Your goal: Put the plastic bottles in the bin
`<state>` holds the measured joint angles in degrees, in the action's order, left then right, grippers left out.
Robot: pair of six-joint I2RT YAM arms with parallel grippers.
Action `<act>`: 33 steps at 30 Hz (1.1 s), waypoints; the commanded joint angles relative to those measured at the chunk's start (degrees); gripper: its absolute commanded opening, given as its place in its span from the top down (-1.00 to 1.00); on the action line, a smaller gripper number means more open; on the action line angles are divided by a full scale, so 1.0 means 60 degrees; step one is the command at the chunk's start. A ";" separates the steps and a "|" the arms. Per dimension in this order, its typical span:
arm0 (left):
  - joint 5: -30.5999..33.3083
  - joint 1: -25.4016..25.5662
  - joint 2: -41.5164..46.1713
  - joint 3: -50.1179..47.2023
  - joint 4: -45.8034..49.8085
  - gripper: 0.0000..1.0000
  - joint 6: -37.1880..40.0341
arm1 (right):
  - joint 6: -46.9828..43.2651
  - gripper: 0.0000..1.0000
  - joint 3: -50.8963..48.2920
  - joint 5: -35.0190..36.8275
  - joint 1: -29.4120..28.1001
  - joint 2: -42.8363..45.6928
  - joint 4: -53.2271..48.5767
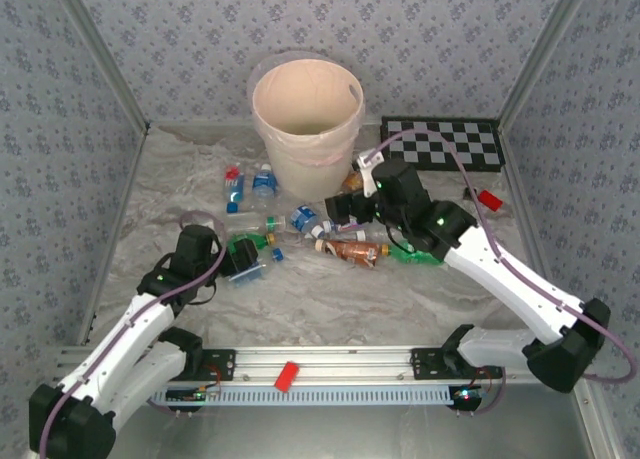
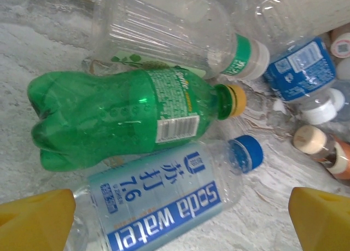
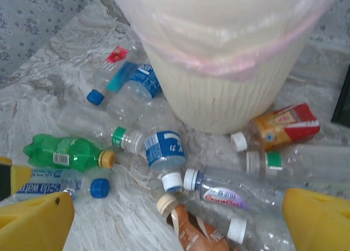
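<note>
The left gripper (image 1: 243,262) hangs in front of the bin and off to its left. Its yellow fingers (image 2: 33,221) are spread wide and grip nothing. Between them in the left wrist view lies a clear crushed soda-water bottle (image 2: 164,207) with a blue label and blue cap. On that bottle's bin side lies a green crushed plastic bottle (image 2: 120,120) with a yellow cap, pressed against a clear ribbed bottle (image 2: 164,32) with a green band and white cap. Near the bin's left foot lie a clear red-labelled bottle (image 3: 115,70) and a clear blue-labelled bottle (image 3: 143,79).

The large round peach-cream plastic bin (image 1: 300,164) stands upright at the back of the marbled table (image 1: 330,309), with a clear liner over its rim. In front of it lie a blue-labelled white-capped bottle (image 3: 164,150), a clear purple-labelled bottle (image 3: 229,195) and a brown cream-capped bottle (image 3: 191,232).

The right gripper (image 1: 345,211) hovers in front of the bin toward its right, with its jaws wide apart and empty. An orange-red bottle (image 3: 284,125) lies by the bin's right foot. A black-and-white checkerboard (image 1: 445,144) lies flat to the right of the bin.
</note>
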<state>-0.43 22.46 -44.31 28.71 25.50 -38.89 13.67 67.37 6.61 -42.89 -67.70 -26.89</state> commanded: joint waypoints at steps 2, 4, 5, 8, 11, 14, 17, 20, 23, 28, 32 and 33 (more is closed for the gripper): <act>0.0609 -0.0028 -0.0317 -0.0080 -0.0704 -0.99 0.0388 | 0.0514 -0.99 -0.1086 0.0139 -0.0018 0.0837 0.0495; 0.0251 -0.0012 -0.0530 -0.0204 -0.0922 -0.99 0.0418 | 0.0673 -0.99 -0.1549 0.0202 0.0026 0.1224 0.0653; 0.0108 0.0017 -0.0616 -0.0228 -0.0938 -0.99 0.0408 | 0.0724 -0.99 -0.1713 0.0208 0.0030 0.1361 0.0713; -0.0401 0.0176 -0.0840 -0.0270 -0.0966 -1.00 0.0609 | 0.0850 -0.99 -0.2074 0.0235 0.0088 0.1663 0.0744; -0.0724 0.0492 -0.0920 -0.0290 -0.0930 -1.00 0.0718 | 0.0988 -0.99 -0.2344 0.0230 0.0165 0.1849 0.0720; -0.0843 0.0973 -0.0936 -0.0310 -0.0910 -0.99 0.0618 | 0.1032 -0.99 -0.2504 0.0125 0.0278 0.1970 0.0838; -0.0992 0.1430 -0.0975 -0.0396 -0.1017 -0.98 0.0355 | 0.1032 -0.99 -0.2568 0.0089 0.0323 0.2033 0.0851; -0.1032 0.2033 -0.1154 -0.0407 -0.1173 -0.94 0.0242 | 0.1043 -0.99 -0.2628 0.0051 0.0380 0.2077 0.0848; -0.0689 0.2715 -0.1638 -0.0157 -0.1042 -0.91 0.0314 | 0.1051 -0.99 -0.2742 0.0050 0.0422 0.2170 0.0876; 0.0251 0.3357 -0.3148 0.0834 0.0025 -0.89 0.0622 | 0.1105 -0.99 -0.2865 0.0054 0.0470 0.2360 0.0780; 0.0459 0.3374 -0.4086 0.1386 0.0384 -0.86 0.0642 | 0.1134 -0.99 -0.3005 0.0099 0.0516 0.2601 0.0677; 0.0492 0.3373 -0.4254 0.1500 0.0408 -0.85 0.0599 | 0.1134 -0.99 -0.3060 0.0134 0.0524 0.2660 0.0654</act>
<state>0.05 42.39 -68.12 34.94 24.93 -35.99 19.38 50.13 6.79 -40.12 -53.28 -22.44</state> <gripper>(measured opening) 0.929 0.996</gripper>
